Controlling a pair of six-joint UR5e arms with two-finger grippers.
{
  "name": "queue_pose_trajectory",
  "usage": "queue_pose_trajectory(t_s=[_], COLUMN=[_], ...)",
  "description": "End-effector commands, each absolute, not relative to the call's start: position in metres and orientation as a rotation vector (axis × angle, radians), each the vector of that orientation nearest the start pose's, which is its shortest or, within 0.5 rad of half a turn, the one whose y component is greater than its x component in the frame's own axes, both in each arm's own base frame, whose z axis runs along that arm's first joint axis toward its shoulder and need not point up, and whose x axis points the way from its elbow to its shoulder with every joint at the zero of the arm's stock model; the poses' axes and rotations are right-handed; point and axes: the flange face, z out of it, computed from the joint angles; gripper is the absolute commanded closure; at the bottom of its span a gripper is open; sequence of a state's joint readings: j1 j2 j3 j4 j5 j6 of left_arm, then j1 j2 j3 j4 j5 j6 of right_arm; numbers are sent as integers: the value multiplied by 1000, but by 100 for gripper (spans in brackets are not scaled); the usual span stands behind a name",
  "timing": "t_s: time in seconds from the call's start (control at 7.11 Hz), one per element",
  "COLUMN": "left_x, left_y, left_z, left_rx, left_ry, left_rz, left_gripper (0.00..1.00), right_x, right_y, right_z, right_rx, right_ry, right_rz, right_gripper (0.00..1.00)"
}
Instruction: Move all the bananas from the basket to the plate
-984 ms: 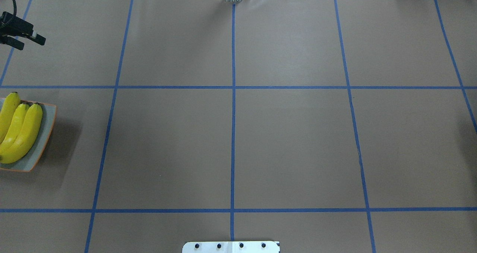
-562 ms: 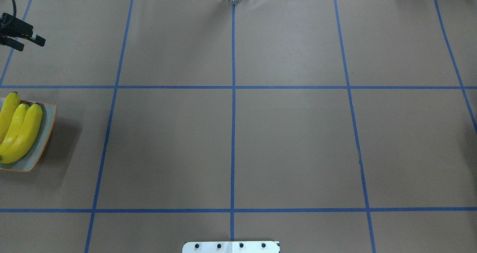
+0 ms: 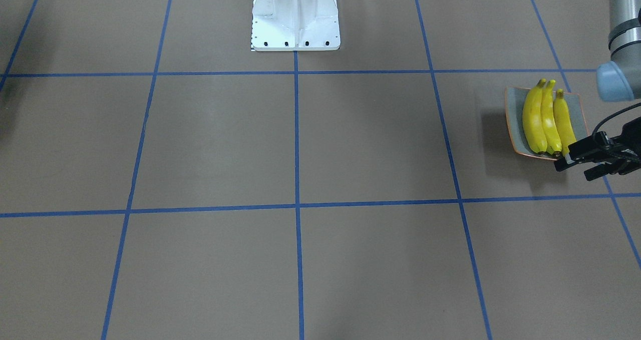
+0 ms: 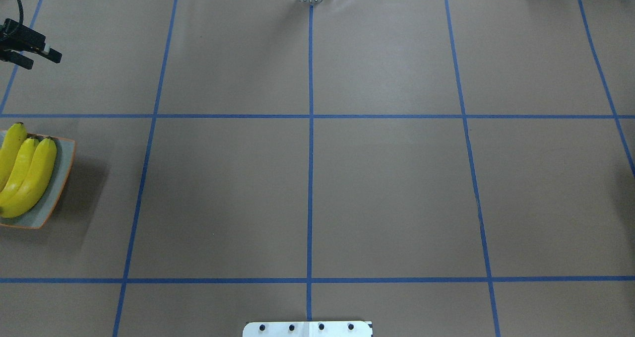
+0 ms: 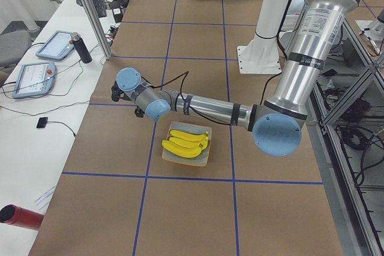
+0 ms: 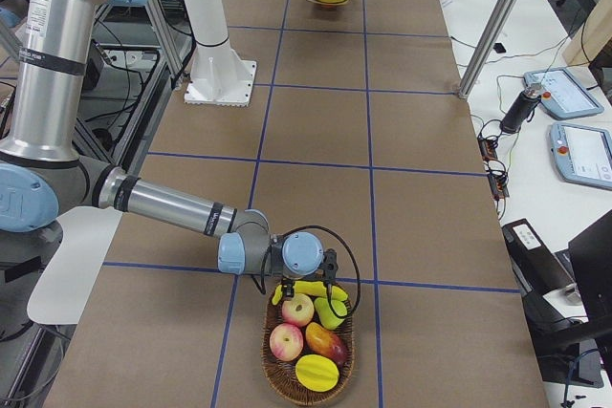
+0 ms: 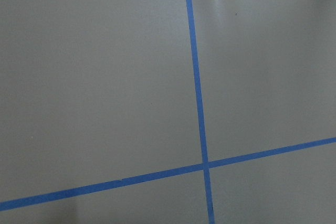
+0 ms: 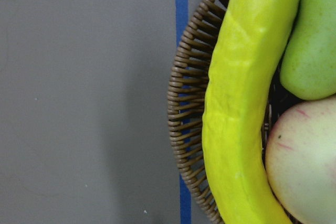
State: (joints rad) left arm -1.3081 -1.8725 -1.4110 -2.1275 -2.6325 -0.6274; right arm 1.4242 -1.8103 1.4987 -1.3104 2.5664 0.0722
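Note:
Three yellow bananas (image 4: 30,178) lie side by side on the square grey-green plate (image 4: 63,178) at the table's left edge; the front view shows the same bananas (image 3: 546,119) on the plate (image 3: 581,112). My left gripper (image 4: 45,61) hovers open beyond the plate with nothing between its fingers, and the front view shows this left gripper (image 3: 572,174) as well. A paler banana (image 8: 241,103) lies along the wicker basket's rim (image 8: 189,93). The right gripper (image 6: 325,269) hangs just over that banana (image 6: 306,288); it is open.
The basket (image 6: 277,379) also holds apples (image 6: 297,310), a mango (image 6: 323,339) and a green fruit (image 6: 331,312). The white robot base (image 3: 295,19) stands at the table's middle near edge. Tablets (image 5: 54,44) and cables lie on the side bench.
The left gripper has drifted very slightly toward the robot's side; the bananas and plate have not moved.

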Motion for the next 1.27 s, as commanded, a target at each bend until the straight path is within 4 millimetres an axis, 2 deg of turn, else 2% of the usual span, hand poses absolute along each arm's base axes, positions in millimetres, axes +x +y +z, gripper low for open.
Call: queue_pose_trajectory(t_s=[0.0,0.42,1.12], left_x=[118,119,121], left_y=[-612,-612,-609], left_z=[488,488,493], left_rx=[128,127,119], left_ry=[1182,1182,1180], left_rz=[53,54,54], left_gripper=[0,0,0], right_x=[-3,-3,4], right_y=[-373,-371,-373], right_z=[755,759,754], right_rx=[-154,-146,-127], right_ry=[-988,-985,-990], right_rz=[-40,-65,-55], right_gripper=[0,0,0])
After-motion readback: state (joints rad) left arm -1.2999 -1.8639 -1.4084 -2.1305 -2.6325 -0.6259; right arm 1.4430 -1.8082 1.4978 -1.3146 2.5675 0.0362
